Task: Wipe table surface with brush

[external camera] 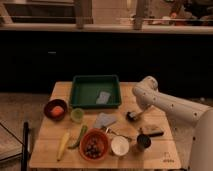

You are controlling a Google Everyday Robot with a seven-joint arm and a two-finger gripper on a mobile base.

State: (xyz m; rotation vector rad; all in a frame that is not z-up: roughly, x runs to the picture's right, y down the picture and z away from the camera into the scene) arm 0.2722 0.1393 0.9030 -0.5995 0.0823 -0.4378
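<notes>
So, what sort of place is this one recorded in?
Probably an indoor kitchen-style test setup: a light-wood table surface laid with food bowls and a green tray, a dark counter behind. The gripper is low over the table's right side, by the brush.

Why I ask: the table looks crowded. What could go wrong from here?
1. The gripper is low at the brush, over the right side of the table surface. The white cup and dark cup stand just nearer the front edge, so a stroke that way could topple them.
2. The grey cloth lies just left of the brush. A leftward stroke might drag it along instead of wiping.
</notes>
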